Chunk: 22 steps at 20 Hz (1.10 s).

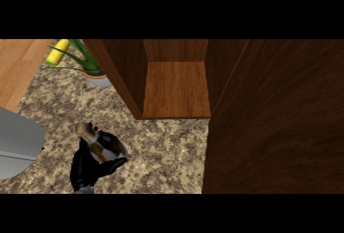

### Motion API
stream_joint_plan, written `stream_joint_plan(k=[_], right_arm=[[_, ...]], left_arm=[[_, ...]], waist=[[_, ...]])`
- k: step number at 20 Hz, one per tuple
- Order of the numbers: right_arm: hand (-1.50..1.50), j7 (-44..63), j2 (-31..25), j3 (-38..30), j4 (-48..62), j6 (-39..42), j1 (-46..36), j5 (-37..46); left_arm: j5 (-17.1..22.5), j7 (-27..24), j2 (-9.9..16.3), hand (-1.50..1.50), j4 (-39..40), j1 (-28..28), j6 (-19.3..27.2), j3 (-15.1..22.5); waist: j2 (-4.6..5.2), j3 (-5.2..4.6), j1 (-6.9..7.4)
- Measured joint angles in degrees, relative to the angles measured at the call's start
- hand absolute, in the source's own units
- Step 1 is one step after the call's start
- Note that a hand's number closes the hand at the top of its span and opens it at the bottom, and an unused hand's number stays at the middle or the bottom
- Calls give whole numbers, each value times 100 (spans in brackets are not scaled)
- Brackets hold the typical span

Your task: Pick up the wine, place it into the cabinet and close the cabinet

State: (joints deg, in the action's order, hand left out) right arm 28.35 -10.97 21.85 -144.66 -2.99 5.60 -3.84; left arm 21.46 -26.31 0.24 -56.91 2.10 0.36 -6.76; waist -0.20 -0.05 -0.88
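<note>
Dark glossy glass wine bottle (101,144) w/ tan matt neck; speckled rough-looking stone table (161,154); dark brown grained wood cabinet (176,88), smooth finish.

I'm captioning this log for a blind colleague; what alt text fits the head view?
A black robot hand grips a wine bottle above a speckled stone counter, in front of an open wooden cabinet whose door swings toward the viewer. A potted plant and an ear of corn sit behind.

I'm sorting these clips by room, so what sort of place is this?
Probably a kitchen: a speckled granite counter, an open dark wooden cabinet standing on it, and a dark wine bottle with a gold neck held in the robot's black left hand.
</note>
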Motion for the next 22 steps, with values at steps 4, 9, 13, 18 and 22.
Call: stream_joint_plan(k=[4, 9, 13, 18, 22], right_arm=[[-150, -119, -54, -105, -1, 80, 127, -8], [-150, -124, -47, -131, 6, 91, 150, -9], [-150, -81, -35, -199, 28, 118, 25, -13], [-150, -256, -42, -219, 33, 229, 197, -24], [-150, -293, -32, -258, 47, 258, 259, -32]], left_arm=[[62, -154, -15, 150, 230, 184, 29, 72], [211, -310, -17, 150, 460, 363, 60, 241], [162, -483, 10, 150, 649, 579, 325, 377], [74, -775, 2, 150, 630, 568, 441, 507], [126, -1052, 265, 150, 271, 122, -158, 554]], waist=[[3, 3, -7], [4, 4, 4], [8, 3, 12], [2, 5, 14], [-6, 6, 44]])
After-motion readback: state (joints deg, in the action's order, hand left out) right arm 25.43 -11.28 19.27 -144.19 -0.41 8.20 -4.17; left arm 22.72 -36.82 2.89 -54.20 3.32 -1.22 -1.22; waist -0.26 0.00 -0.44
